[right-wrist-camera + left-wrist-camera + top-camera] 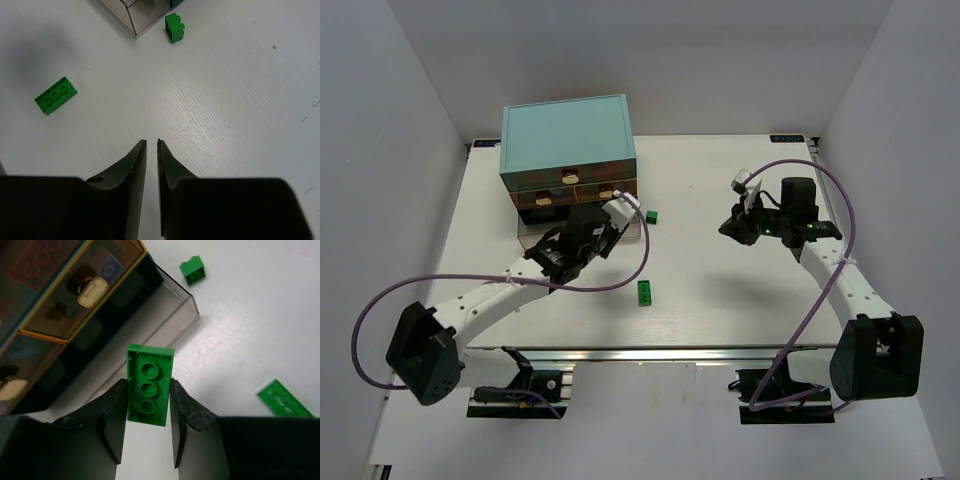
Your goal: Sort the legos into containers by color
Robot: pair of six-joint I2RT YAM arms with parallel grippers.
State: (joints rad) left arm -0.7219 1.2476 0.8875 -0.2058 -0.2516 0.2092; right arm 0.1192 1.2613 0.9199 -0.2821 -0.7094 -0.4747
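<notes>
Held brick: a green brick sits upright between the fingers, hollow underside toward the wrist camera, clear of the table.
Left gripper: the left gripper pinches the brick by its two long sides, with its top half standing free above the fingertips. We judge that this grip lets it drop cleanly once the fingers part.
Open drawer: one drawer is pulled out in front of the cabinet. The brick hangs about over its front wall. We cannot tell whether it is fully over the inside.
Why there: we read this as the carry-to-drop step for green, with the drawer drawn out to take pieces from above.
Closed drawers: the closed drawers show only dim shapes through their tinted fronts, and we cannot make out what they are.
Loose pieces: a small brick, green, lies on the table near the cabinet's right corner. A green plate lies flat nearer the bases, well apart from it.
Left arm: it stretches from its base diagonally toward the cabinet front, wrist tipped down over the drawer.
Right gripper: the right gripper has its fingers nearly pressed together, with a thin slit between them and nothing in it.
Right arm: its elbow is bent, its wrist aims left and down over bare table, and it is well apart from both loose pieces.
</notes>
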